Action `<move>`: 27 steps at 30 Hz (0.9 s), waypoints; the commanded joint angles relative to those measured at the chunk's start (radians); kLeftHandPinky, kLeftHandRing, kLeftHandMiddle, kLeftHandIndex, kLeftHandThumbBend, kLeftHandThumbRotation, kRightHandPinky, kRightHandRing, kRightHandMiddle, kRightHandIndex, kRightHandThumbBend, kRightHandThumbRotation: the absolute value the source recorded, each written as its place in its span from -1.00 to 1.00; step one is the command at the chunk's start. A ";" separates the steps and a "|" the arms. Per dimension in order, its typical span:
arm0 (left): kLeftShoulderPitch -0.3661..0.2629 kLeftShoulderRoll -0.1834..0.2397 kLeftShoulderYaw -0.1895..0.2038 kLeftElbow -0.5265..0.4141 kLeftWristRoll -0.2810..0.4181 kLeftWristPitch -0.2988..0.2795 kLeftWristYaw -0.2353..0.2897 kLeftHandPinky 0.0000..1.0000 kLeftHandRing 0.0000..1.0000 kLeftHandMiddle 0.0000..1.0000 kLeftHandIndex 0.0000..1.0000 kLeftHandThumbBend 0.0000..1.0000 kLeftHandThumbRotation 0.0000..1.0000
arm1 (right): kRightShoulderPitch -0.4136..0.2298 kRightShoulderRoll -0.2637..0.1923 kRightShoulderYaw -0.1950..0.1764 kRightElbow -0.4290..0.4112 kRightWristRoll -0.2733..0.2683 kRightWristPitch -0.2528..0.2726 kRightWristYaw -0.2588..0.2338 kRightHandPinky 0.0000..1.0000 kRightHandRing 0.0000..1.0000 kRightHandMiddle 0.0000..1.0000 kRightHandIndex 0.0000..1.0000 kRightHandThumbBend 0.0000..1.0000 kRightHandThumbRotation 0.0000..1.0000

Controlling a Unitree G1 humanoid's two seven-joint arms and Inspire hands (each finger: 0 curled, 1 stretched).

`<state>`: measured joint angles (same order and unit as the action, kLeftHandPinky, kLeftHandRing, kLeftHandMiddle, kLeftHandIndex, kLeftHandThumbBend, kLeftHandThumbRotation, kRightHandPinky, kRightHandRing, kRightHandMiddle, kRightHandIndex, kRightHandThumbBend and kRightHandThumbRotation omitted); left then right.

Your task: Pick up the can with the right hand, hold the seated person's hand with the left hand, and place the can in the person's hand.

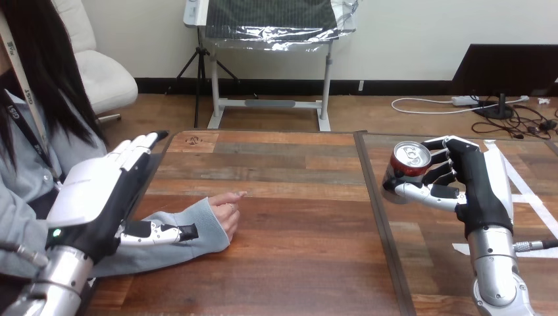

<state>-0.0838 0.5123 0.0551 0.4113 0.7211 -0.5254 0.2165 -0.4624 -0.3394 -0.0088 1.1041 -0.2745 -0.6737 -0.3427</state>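
In the head view, we see the robot's right hand [479, 192] raised above the right part of the wooden table [296, 263]. Its fingers are curled round a red drink can [408, 164] and its thumb lies across the can's lower side. The can is off the table and tipped so that its silver lid and pull tab face us. The print on its red side is too small for us to read.

White tape strips [534, 203] lie on the tabletop just beyond and beside this hand.

At the left, the robot's left hand [92, 191] stands with its white back toward us. Its fingers are straight and close together, pointing away across the table, and they grasp nothing. Its thumb reaches out to the right, overlapping the person's grey sleeve [164, 253] at the forearm in our view; we cannot tell whether it presses on it. A small green light [57, 232] glows at this hand's wrist.

The person's hand [227, 209] rests on the table near its middle, fingers loosely curled. It holds nothing and is well apart from the can.
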 commanded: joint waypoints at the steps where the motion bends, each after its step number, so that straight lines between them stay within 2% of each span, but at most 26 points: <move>1: -0.098 0.045 -0.044 0.044 -0.010 -0.001 -0.017 0.74 0.84 0.83 0.84 1.00 -0.25 | -0.031 -0.018 -0.003 -0.087 0.007 -0.028 0.004 -0.33 -0.23 -0.09 0.08 0.54 -1.00; 6: -0.131 0.059 -0.069 0.094 -0.040 -0.015 -0.046 0.72 0.82 0.81 0.82 1.00 -0.25 | -0.021 -0.019 -0.006 -0.110 0.010 -0.026 0.011 -0.33 -0.23 -0.09 0.08 0.54 -1.00; 16: -0.193 0.075 -0.126 0.191 -0.049 -0.028 -0.088 0.68 0.78 0.77 0.78 1.00 -0.26 | -0.004 -0.023 -0.009 -0.150 0.007 -0.031 0.013 -0.35 -0.25 -0.11 0.08 0.54 -1.00; 27: -0.252 0.082 -0.177 0.304 -0.067 -0.066 -0.108 0.63 0.73 0.73 0.73 1.00 -0.38 | 0.009 -0.019 -0.016 -0.180 0.024 -0.035 0.033 -0.35 -0.26 -0.10 0.07 0.53 -1.00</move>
<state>-0.2417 0.5709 -0.0987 0.6717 0.6755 -0.5714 0.1153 -0.4069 -0.3442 -0.0103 1.0038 -0.2709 -0.6745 -0.3136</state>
